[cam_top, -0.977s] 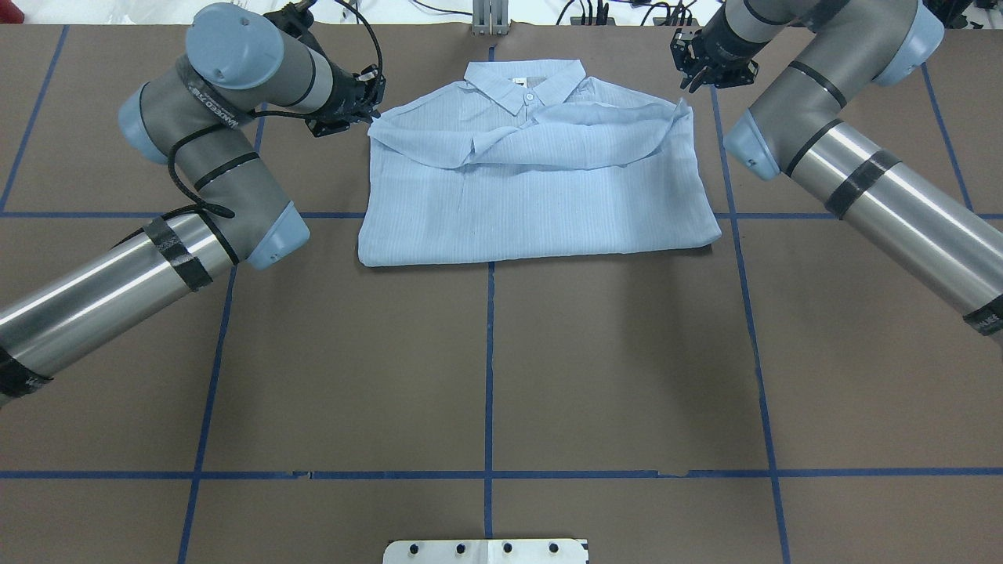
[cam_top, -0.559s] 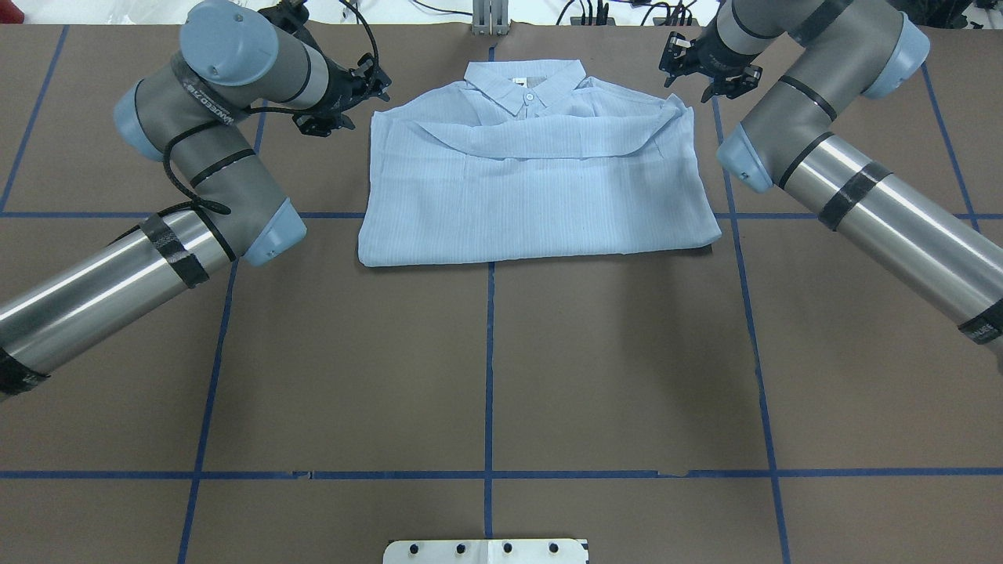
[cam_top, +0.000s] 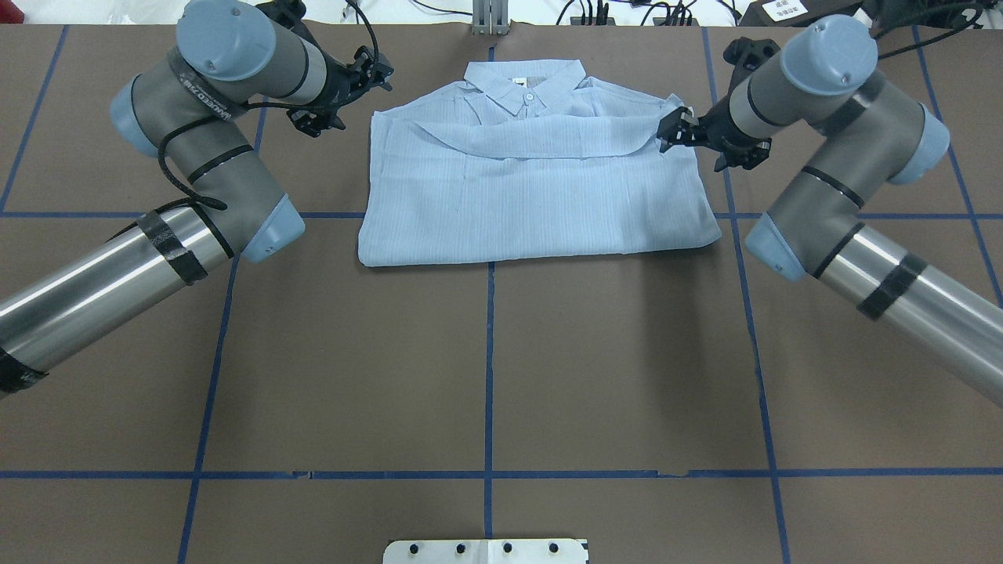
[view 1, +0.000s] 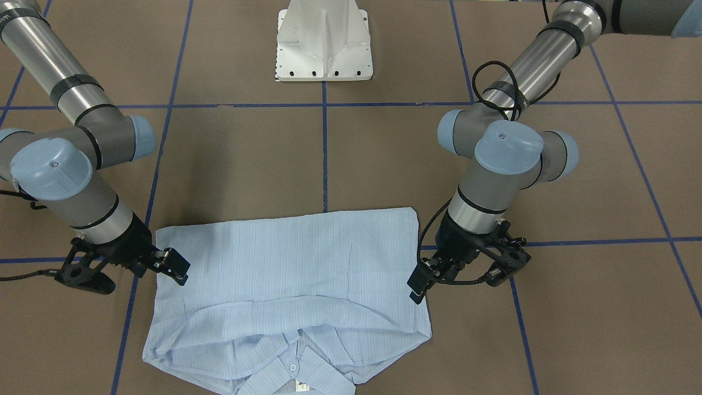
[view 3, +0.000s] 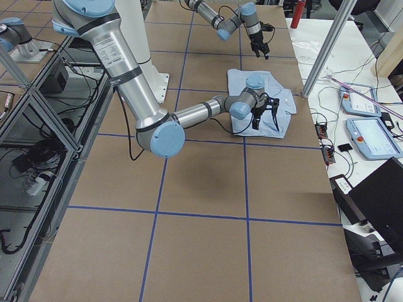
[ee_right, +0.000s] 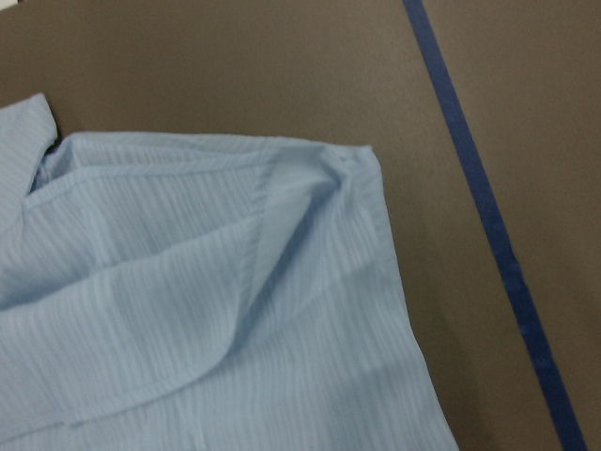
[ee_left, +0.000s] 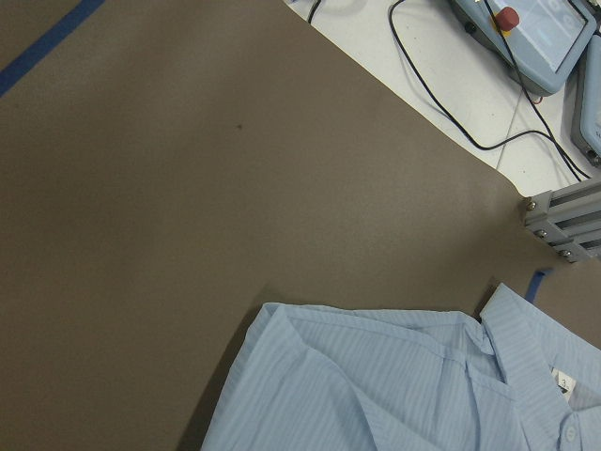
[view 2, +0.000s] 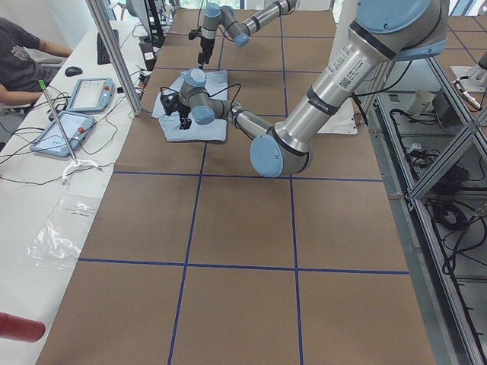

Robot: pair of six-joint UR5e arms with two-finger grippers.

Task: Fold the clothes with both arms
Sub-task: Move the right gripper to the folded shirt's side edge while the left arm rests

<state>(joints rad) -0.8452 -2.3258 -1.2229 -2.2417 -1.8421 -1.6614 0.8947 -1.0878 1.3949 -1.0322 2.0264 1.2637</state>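
- Presently, the shirt (cam_top: 533,196) lies flat on the far half of the table (cam_top: 486,368). It is folded to a rectangle, collar (cam_top: 523,82) toward the bench side, one sleeve laid across the chest.
- Overhead view: left gripper (cam_top: 345,98) sits just beside the shirt's left shoulder, apart from the cloth. Right gripper (cam_top: 707,143) sits at the right shoulder corner.
- Front-facing view gives the jaws more clearly than overhead: both pairs spread wide, nothing held between them.
- Left wrist view: neck tag (ee_left: 563,380) seen close. Past the table edge, a pendant (ee_left: 526,33) with a red button and black cables (ee_left: 441,103) lie on a white bench (ee_left: 441,56). No fingers in frame.
- Right wrist view: only the shoulder corner with its creased sleeve fold, plus one blue tape line (ee_right: 488,216).
- Surface: brown cover, gridded with the same tape. White pedestal base (view 1: 323,38) at the robot's side.
- Side views add the room: a seated person (view 2: 19,53) at the bench, an aluminium post (view 2: 114,53), a red cylinder (view 2: 19,327) at the near corner.
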